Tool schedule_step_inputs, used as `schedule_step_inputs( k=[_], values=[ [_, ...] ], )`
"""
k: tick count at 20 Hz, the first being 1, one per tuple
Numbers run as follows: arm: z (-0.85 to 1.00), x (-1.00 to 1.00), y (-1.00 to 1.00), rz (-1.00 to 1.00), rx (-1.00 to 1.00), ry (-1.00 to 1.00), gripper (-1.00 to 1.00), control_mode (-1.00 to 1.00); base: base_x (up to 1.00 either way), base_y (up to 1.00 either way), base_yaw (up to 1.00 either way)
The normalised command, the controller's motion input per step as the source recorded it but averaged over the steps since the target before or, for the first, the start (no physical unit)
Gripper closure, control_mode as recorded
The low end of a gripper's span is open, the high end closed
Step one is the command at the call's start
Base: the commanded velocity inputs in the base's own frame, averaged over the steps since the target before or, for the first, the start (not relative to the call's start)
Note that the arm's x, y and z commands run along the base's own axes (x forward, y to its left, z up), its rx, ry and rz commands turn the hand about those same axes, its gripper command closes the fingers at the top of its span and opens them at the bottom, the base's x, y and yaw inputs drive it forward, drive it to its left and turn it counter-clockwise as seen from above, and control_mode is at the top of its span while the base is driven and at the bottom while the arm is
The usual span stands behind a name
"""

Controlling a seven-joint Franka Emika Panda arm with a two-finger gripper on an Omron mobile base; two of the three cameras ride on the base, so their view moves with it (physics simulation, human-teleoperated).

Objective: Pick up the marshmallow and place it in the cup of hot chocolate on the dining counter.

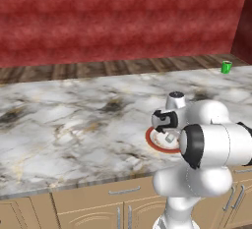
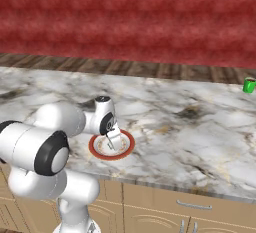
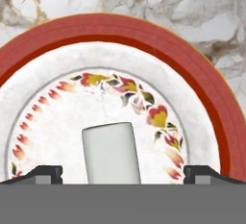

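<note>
Hovering low over the plate [image 3: 211, 88], the end effector [image 3: 123, 172] has its fingertips [image 3: 45, 172] spread wide apart, one to either side of the marshmallow [image 3: 111, 152]; the little block lies between them on the plate's white centre, and neither tip touches it; the step in hand reads as the approach to the grasp, with nothing lifted yet.

Just beyond the marshmallow, a ring of red and yellow flower motifs curves around the plate's inner field; further out comes its broad red rim, and past that the veined marble of the surface [image 1: 74, 125].

From the base views the end effector [image 2: 114, 138] points down at the plate [image 2: 127, 149] near the near edge of the surface; the marshmallow [image 1: 170, 137] shows as a small pale lump under the hand.

Well away from the end effector, toward the far right corner of the surface, stands the green cup of hot chocolate [image 1: 226, 67], also seen in the right base view [image 2: 249, 85].

The next move probably calls for a short further descent, then closing squarely on the block's sides; a soft, small piece could slip or tip if pinched off-centre; after that comes a long carry across the surface to the cup.
</note>
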Motion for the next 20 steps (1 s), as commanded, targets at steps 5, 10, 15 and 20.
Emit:
schedule_step_inputs(
  k=[5, 10, 15, 20],
  values=[
    [-0.2, 0.15, 0.0, 0.0, 0.0, 0.0, -1.0, -1.0, 0.0, 0.0, 0.0],
    [-0.2, 0.12, -0.03, 0.0, 0.02, 0.0, -1.0, -1.0, 0.0, 0.0, 0.0],
    [-0.16, 0.0, -0.04, 0.0, 0.0, 0.0, 1.0, -1.0, 0.0, 0.0, 0.0],
    [-0.09, 0.0, -0.02, 0.0, 0.0, 0.0, 1.0, -1.0, 0.0, 0.0, 0.0]
  ],
)
